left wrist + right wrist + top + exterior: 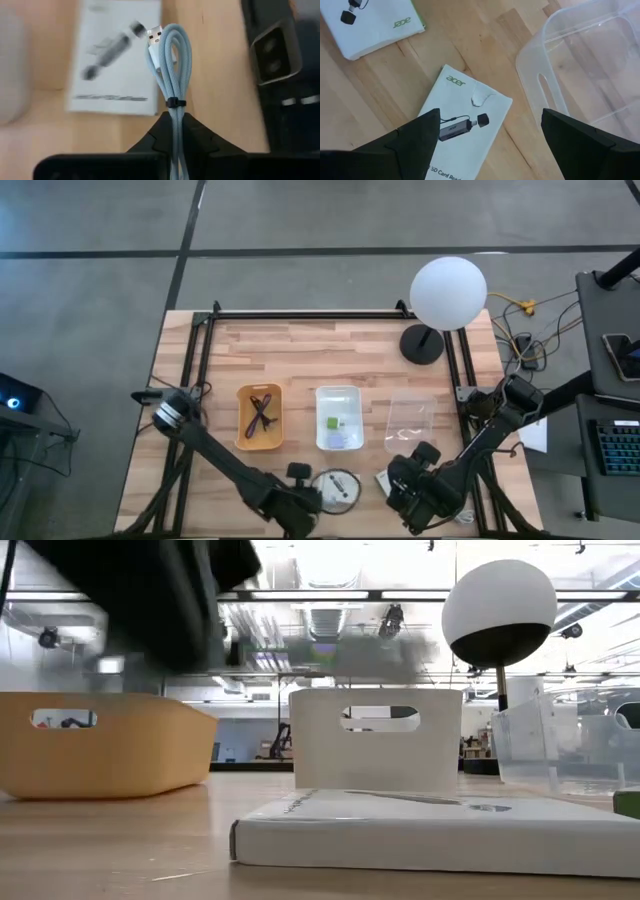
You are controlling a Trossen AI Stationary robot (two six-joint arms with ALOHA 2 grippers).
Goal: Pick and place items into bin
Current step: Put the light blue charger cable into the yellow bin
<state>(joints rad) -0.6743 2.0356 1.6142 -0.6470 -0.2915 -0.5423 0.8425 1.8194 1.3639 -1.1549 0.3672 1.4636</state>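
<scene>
Coiled light blue cable (170, 85) pinched upright in left hand (171, 131), low near the white bin (338, 418). Right hand (490, 131) spread wide over one white card (465, 131); second card (372, 22) beside. Three bins.

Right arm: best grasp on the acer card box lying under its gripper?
Judging by its pose, come straight down and pinch across the box's two long edges near mid-length. It lies flat on the table, so its long sides offer purchase. The right gripper hangs open above it, clear bin close beside; stay clear of that wall.
</scene>
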